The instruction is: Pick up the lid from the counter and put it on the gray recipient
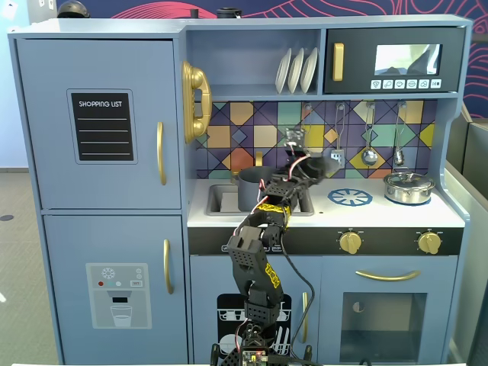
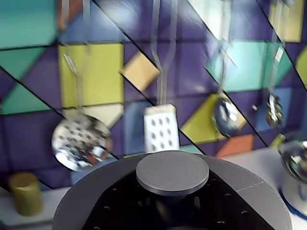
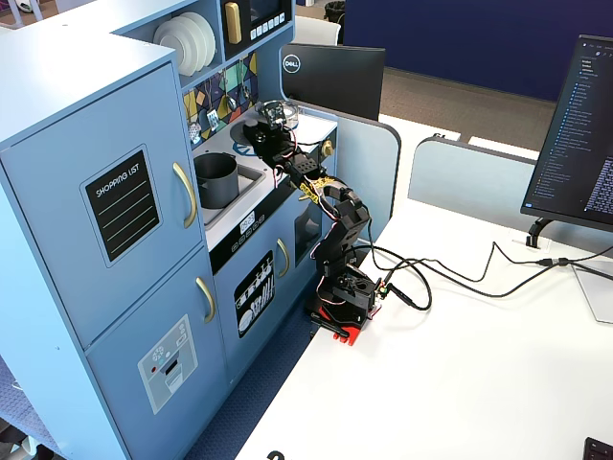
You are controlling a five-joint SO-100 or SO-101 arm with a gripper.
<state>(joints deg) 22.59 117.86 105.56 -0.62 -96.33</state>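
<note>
The lid [image 2: 172, 173], a dark gray disc with a round central knob, fills the bottom of the wrist view and faces the tiled back wall. My gripper [image 1: 299, 162] is raised above the counter between the sink and the blue burner mark, and is shut on the lid [image 3: 255, 130]. My jaws are hidden in the dark under the knob. The gray recipient [image 1: 252, 189], a tall matte dark gray pot, stands in the sink to the left of and below the gripper; it also shows in the other fixed view [image 3: 216, 179]. Its top is open.
A shiny silver pot with its own lid [image 1: 409, 187] stands at the right end of the counter [image 1: 381, 213]. A skimmer [image 2: 80, 143], a grater [image 2: 160, 128] and a ladle [image 2: 225, 117] hang on the wall just ahead. A gold tap post [image 2: 24, 192] stands at the left.
</note>
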